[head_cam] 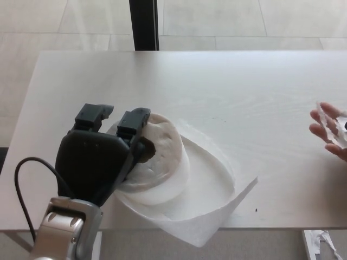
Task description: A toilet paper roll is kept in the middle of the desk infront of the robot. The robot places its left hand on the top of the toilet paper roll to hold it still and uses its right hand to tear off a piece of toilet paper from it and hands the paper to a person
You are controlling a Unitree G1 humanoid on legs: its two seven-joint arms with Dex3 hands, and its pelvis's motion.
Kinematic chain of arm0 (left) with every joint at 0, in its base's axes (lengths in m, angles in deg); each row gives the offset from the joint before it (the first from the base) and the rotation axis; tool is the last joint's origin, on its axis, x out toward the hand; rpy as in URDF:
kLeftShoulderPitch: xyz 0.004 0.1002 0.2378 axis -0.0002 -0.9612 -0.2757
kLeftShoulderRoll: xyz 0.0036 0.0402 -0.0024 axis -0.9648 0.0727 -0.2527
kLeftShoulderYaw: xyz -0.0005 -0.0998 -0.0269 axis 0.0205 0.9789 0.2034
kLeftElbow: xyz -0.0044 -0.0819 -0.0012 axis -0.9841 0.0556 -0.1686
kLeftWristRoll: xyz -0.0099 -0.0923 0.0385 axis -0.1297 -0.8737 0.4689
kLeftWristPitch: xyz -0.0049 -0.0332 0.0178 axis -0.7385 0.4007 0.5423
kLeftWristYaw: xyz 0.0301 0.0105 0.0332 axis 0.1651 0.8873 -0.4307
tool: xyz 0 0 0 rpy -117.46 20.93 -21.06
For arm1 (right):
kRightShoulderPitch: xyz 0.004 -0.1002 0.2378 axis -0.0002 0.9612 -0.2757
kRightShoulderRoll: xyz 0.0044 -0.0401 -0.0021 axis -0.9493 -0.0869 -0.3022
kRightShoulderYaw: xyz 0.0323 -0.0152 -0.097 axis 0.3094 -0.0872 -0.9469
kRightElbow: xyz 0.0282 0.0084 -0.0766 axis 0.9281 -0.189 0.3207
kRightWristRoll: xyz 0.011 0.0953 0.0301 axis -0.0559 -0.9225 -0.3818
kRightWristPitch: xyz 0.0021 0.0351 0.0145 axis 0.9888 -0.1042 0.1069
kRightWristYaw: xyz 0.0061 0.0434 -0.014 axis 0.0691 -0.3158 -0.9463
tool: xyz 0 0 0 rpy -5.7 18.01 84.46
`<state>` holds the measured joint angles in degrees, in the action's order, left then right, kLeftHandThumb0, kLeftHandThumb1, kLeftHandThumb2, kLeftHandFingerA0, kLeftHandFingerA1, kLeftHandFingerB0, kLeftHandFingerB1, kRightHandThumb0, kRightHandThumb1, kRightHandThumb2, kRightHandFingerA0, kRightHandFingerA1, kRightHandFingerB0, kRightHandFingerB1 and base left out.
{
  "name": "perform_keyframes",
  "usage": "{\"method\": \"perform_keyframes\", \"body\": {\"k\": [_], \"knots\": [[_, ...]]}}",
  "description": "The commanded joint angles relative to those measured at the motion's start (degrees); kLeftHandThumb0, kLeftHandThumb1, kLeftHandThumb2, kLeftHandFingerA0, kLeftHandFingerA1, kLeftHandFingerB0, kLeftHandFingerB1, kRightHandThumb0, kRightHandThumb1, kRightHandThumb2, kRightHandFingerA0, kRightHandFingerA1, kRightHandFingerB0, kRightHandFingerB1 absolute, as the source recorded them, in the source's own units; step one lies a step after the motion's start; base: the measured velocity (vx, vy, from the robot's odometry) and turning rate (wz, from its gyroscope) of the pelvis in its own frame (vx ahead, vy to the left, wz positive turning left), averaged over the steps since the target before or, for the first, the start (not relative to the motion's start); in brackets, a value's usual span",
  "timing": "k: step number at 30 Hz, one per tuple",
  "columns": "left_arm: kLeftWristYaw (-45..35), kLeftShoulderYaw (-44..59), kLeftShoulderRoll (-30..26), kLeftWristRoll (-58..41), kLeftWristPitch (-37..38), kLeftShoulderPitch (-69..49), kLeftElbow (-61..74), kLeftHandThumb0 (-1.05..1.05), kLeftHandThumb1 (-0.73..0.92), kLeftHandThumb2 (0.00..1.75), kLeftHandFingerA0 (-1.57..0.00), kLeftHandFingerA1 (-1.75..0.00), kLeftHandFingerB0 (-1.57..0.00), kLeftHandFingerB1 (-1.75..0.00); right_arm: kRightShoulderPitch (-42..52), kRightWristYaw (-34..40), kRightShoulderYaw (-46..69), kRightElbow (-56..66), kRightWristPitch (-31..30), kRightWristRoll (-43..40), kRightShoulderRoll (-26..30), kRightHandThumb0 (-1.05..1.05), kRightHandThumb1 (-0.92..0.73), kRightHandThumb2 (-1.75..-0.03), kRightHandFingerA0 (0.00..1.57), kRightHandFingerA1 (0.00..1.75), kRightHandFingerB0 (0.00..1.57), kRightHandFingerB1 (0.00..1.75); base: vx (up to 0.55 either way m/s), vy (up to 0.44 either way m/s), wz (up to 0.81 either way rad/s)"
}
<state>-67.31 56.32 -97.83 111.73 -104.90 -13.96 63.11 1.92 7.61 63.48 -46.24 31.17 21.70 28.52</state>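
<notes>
Toilet paper roll (160,162) upright, axis vertical, left hand (100,157) on top.

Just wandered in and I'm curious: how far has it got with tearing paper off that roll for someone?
Nearly finished, it seems. The left hand rests on top of the toilet paper roll, pinning it. A loose tail of paper trails off the desk edge. At the right edge a person's hand holds a pale, thin piece, probably the torn sheet. The right hand is out of view. Left: keeping the roll in place.
</notes>
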Motion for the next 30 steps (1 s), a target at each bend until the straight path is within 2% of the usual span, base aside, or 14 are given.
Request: {"method": "perform_keyframes", "body": {"k": [1,3,5,8,9,10,15,16,17,19,20,23,28,30], "knots": [[-9.9,-3.1,-1.1,-2.2,-1.5,-8.1,-7.4,-0.46,0.75,0.62,-0.18,-0.56,-0.32,-0.39,1.3,6.3,-5.3,-6.4,13.2,14.4,6.1,-0.19,-0.61,-0.98,0.85,1.75,0.65,1.67,0.00,0.000,0.00],[-9.7,-3.1,-1.3,-1.9,-1.4,-8.1,-7.8,-0.46,0.76,0.63,-0.18,-0.56,-0.32,-0.40,1.3,9.8,-5.9,-6.7,14.8,16.5,6.8,-0.21,-0.65,-0.88,0.82,1.75,0.61,1.63,0.00,0.000,0.00],[-9.7,-3.3,-1.4,-1.5,-1.7,-8.6,-7.6,-0.45,0.76,0.62,-0.18,-0.55,-0.32,-0.39,0.8,12.3,-7.8,-6.2,13.9,20.1,7.7,-0.26,-0.75,-0.66,0.72,1.59,0.59,0.86,0.00,0.000,0.00],[-9.6,-3.3,-1.4,-1.6,-1.7,-8.9,-7.7,-0.44,0.76,0.62,-0.18,-0.55,-0.32,-0.38,0.4,14.3,-8.7,-7.1,15.1,21.7,8.0,-0.30,-0.66,-0.62,0.63,1.39,0.51,0.44,0.00,0.000,0.00],[-9.2,-3.6,-1.2,-1.5,-1.5,-8.9,-7.9,-0.45,0.76,0.62,-0.17,-0.56,-0.32,-0.39,0.6,13.6,-10.6,-3.9,12.4,25.3,9.4,-0.59,-0.66,-0.61,0.06,0.36,0.16,0.31,0.00,0.000,0.00],[-9.2,-3.6,-1.2,-1.7,-1.3,-8.9,-7.9,-0.45,0.77,0.63,-0.17,-0.55,-0.32,-0.39,0.7,13.3,-11.6,-1.7,9.3,27.6,9.6,-0.87,-0.57,-0.88,0.00,0.00,0.10,0.30,0.00,0.000,0.00],[-9.7,-3.8,-0.7,-2.0,-1.4,-8.4,-8.1,-0.45,0.78,0.63,-0.18,-0.56,-0.32,-0.40,1.1,13.9,-12.2,3.9,7.2,29.7,8.7,-1.05,-0.66,-1.05,0.00,0.23,0.00,0.13,0.00,0.000,0.00],[-9.5,-3.9,-0.5,-2.0,-1.4,-8.4,-8.2,-0.45,0.78,0.63,-0.17,-0.56,-0.32,-0.39,1.7,12.8,-11.9,7.0,6.8,30.0,8.6,-1.05,-0.65,-0.88,0.00,0.00,0.00,0.07,0.00,0.000,0.00],[-9.7,-3.9,-0.5,-2.0,-1.6,-8.4,-8.1,-0.45,0.78,0.63,-0.17,-0.56,-0.30,-0.39,2.0,12.5,-11.6,8.2,6.7,29.7,8.3,-1.04,-0.65,-1.05,0.00,0.27,0.00,0.13,0.00,0.000,0.00],[-9.5,-3.8,-0.6,-2.1,-1.4,-8.5,-8.2,-0.45,0.78,0.63,-0.17,-0.56,-0.31,-0.39,2.4,12.2,-11.3,10.1,6.0,29.8,7.8,-1.03,-0.61,-0.84,0.00,0.00,0.00,0.11,0.00,0.000,0.00],[-9.8,-3.9,-0.6,-1.8,-1.6,-8.5,-8.0,-0.46,0.77,0.63,-0.17,-0.57,-0.31,-0.39,2.9,12.0,-10.4,11.2,6.2,28.6,7.1,-1.05,-0.64,-1.04,0.00,0.29,0.00,0.13,0.00,0.000,0.00],[-8.0,-3.5,-0.9,-2.2,-0.6,-8.8,-8.2,-0.45,0.76,0.62,-0.21,-0.58,-0.34,-0.40,3.8,11.3,-8.7,13.5,5.5,27.2,5.8,-1.05,-0.61,-0.84,0.00,0.00,0.00,0.09,0.00,0.000,0.00],[-9.6,-2.2,-1.5,-3.3,-0.7,-8.6,-7.2,-0.46,0.77,0.63,-0.20,-0.58,-0.32,-0.40,5.6,8.3,-5.0,17.3,4.1,24.9,5.0,-1.05,-0.61,-0.82,0.00,0.00,0.00,0.04,0.00,0.000,0.00],[-10.2,-2.0,-1.6,-3.8,-0.3,-7.8,-7.1,-0.47,0.77,0.63,-0.20,-0.57,-0.32,-0.40,6.9,7.2,-3.3,19.1,3.7,24.1,5.3,-1.05,-0.64,-1.03,0.00,0.31,0.00,0.10,0.00,0.000,0.00]]}}
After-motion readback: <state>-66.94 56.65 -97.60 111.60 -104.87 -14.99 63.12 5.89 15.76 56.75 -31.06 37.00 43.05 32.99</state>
